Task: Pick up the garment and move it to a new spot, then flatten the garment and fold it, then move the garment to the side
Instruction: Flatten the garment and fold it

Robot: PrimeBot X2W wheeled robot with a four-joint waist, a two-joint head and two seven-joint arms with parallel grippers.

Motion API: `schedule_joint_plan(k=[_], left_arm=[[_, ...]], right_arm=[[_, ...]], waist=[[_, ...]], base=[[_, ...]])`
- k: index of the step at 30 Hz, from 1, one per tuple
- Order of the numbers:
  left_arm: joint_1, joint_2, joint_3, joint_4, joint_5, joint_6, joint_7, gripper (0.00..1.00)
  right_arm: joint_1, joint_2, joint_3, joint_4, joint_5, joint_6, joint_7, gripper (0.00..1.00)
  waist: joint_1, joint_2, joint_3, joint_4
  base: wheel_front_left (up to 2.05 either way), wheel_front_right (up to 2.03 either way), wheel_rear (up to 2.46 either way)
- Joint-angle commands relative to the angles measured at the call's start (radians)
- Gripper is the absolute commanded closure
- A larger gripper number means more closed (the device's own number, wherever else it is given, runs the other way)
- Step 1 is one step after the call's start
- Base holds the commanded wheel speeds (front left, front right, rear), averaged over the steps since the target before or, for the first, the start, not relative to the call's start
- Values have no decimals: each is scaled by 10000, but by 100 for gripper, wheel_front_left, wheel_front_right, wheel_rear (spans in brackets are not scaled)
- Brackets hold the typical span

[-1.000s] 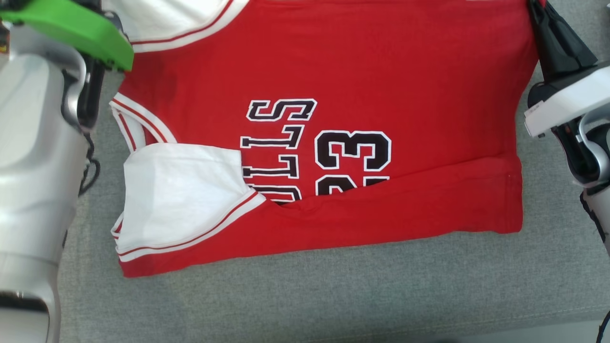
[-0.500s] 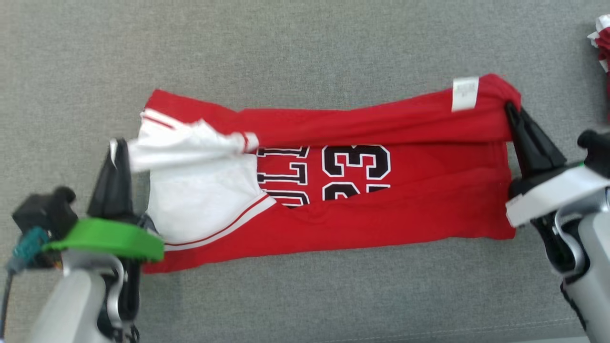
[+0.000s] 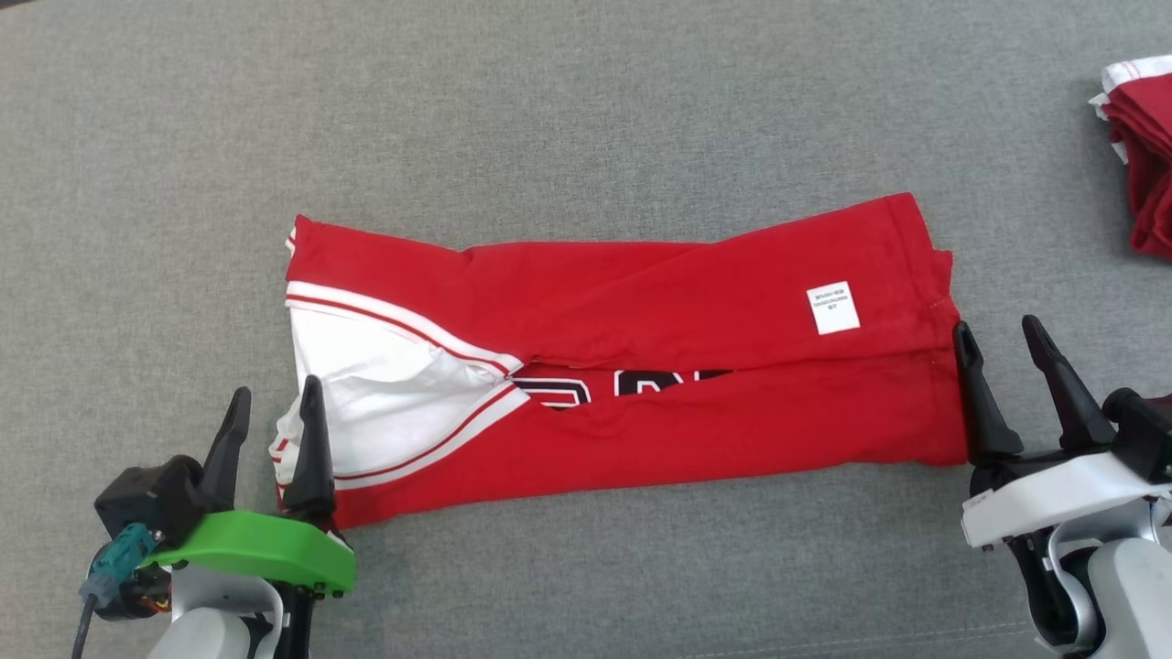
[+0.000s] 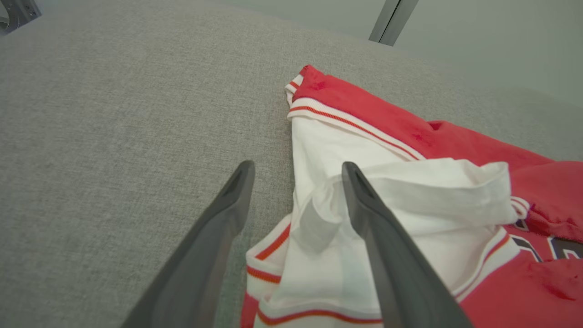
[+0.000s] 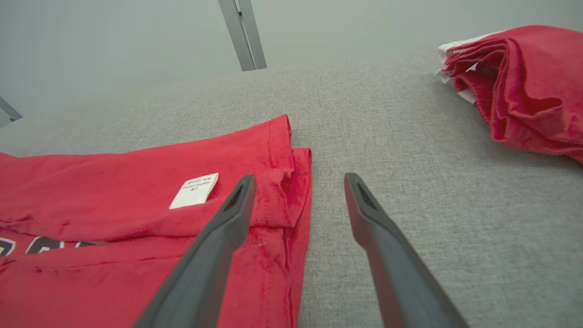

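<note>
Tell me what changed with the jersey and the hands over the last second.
Both hands pulled the far edge of the jersey toward the robot and laid it over most of the numbers, its white label now on top. The left hand and right hand then let go and stand open at its ends. The near fold and the red pile at right stayed put.

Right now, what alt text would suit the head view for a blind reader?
A red jersey lies folded into a long band on a grey fabric surface, a white label near its right end. The left gripper and right gripper stand open at its two ends; another red garment lies far right.
</note>
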Motion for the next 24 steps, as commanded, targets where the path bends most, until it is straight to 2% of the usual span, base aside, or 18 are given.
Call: schedule_joint_plan(k=[1,5,12,24], left_arm=[[177,26,47,-107,276,164,-216,0],[194,134,-4,-434,985,515,-496,0],[-72,362,-18,-1031,2128,667,-715,0],[136,237,176,-1316,2631,700,-756,0]], right_arm=[[215,211,-141,-344,-364,-11,-56,0],[606,741,-530,-1408,-1085,-11,133,0],[869,1233,-794,-2763,-1922,-11,719,0],[1107,1472,-953,-3208,-1978,-11,1060,0]], waist=[[0,-1,-297,-131],[0,-1,-692,-265],[0,-1,-1172,-412],[0,-1,-1356,-406]], base=[[0,0,0],[0,0,0],[0,0,0],[0,0,0]])
